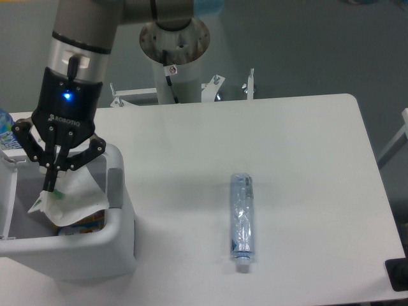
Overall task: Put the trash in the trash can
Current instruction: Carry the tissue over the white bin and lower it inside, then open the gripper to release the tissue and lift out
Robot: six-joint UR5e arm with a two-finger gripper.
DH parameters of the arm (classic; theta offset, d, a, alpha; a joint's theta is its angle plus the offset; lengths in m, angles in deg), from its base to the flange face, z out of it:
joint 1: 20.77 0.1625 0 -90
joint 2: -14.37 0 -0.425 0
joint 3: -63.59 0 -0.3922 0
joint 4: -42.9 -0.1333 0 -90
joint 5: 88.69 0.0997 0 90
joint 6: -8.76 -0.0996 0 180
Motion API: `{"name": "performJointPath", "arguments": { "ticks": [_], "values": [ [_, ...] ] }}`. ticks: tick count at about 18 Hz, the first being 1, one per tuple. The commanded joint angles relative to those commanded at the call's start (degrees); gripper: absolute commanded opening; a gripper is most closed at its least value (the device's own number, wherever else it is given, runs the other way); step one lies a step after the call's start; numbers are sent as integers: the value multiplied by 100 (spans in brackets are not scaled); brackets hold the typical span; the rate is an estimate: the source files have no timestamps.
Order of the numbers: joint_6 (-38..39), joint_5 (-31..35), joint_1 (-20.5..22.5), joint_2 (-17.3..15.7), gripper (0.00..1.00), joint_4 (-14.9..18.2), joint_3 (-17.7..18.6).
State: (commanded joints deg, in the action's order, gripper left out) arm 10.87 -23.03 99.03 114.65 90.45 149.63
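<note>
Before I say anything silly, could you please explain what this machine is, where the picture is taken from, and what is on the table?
This is a single robot arm with a two-finger gripper at its tip. There is one picture, from a fixed camera looking down at a white table. The gripper is shut on a crumpled whitish plastic wrapper, which it holds over the open white trash can at the left. Something colourful already lies inside the can. A slim clear bottle lies on its side on the table, well to the right. A blue-labelled bottle peeks in at the left edge, behind the can.
</note>
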Motion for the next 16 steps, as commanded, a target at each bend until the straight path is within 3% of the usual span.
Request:
{"name": "performJointPath", "arguments": {
  "ticks": [12, 16],
  "values": [
    [-53, 26, -167, 290, 7, -18, 194],
    [-201, 26, -202, 290, 30, -26, 299]
  ]
}}
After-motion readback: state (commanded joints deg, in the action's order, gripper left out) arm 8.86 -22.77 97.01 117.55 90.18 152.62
